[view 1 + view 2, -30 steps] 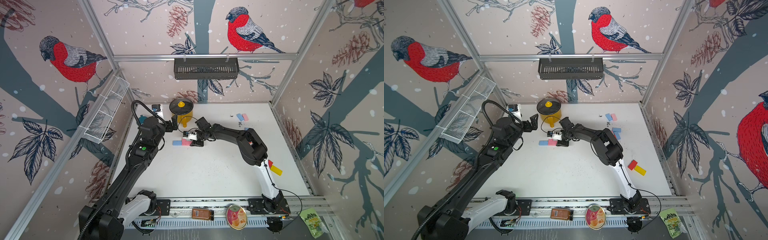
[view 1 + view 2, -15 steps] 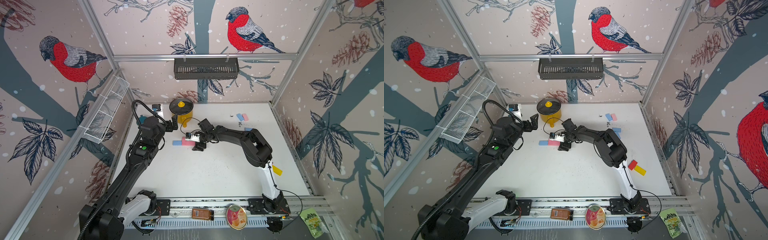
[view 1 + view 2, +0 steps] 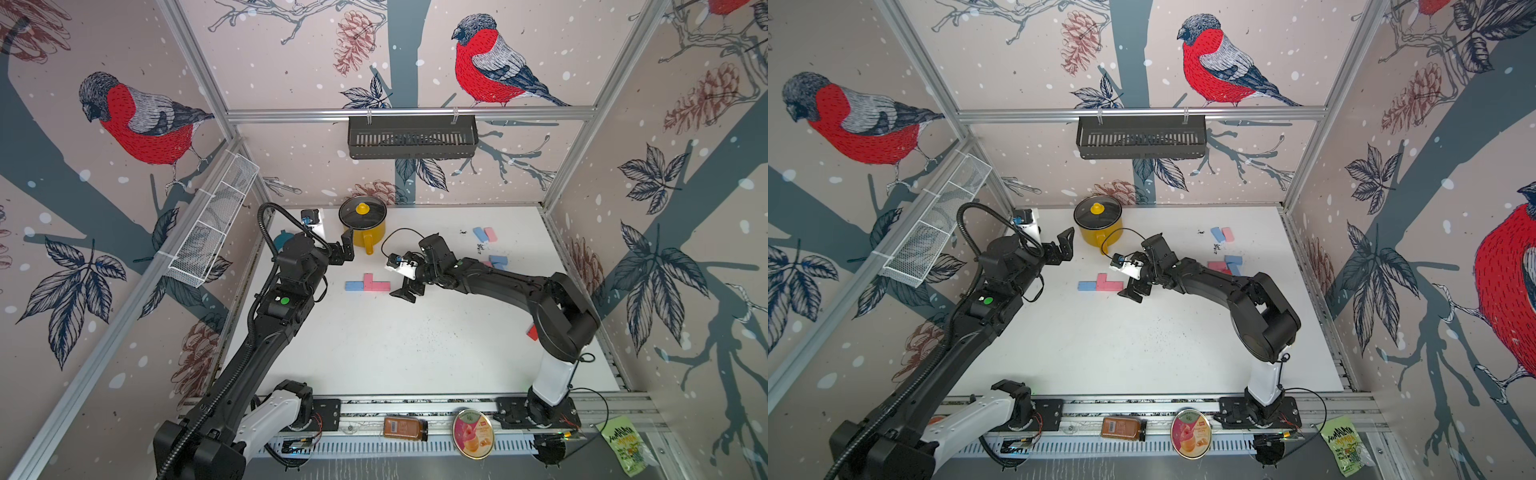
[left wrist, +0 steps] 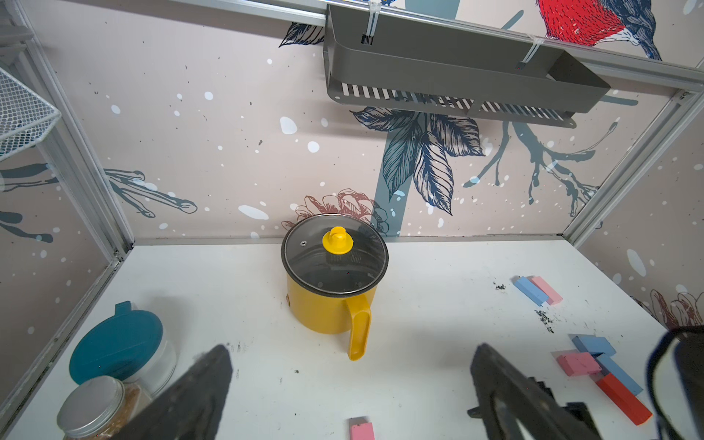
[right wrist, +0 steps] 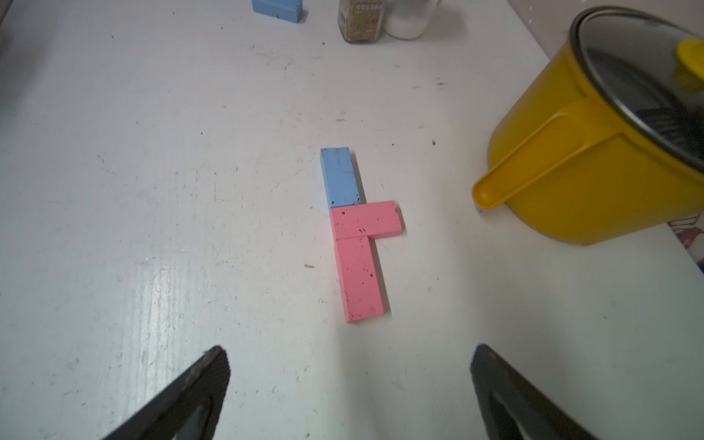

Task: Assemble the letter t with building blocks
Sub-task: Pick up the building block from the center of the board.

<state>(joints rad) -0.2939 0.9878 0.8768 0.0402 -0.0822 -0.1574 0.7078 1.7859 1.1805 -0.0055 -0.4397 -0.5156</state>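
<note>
Just beyond right pincer (image 5: 350,353), building blocks (image 5: 364,223)

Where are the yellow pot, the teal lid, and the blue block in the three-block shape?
yellow pot (image 4: 324,308): left wrist view, side wall.
teal lid (image 4: 114,339): left wrist view, top.
blue block (image 5: 340,177): right wrist view, top face.

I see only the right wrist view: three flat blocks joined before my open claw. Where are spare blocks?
Observer: A pair of flat rectangular blocks, light blue and pink, lies near the back wall on the right.
Operator: Anything nearer?
Observer: Yes, a small heap of light blue, pink and red blocks lies beside the right forearm.
Operator: Is the left claw free?
Observer: The left claw is open and empty, near the yellow metal pot.
</note>
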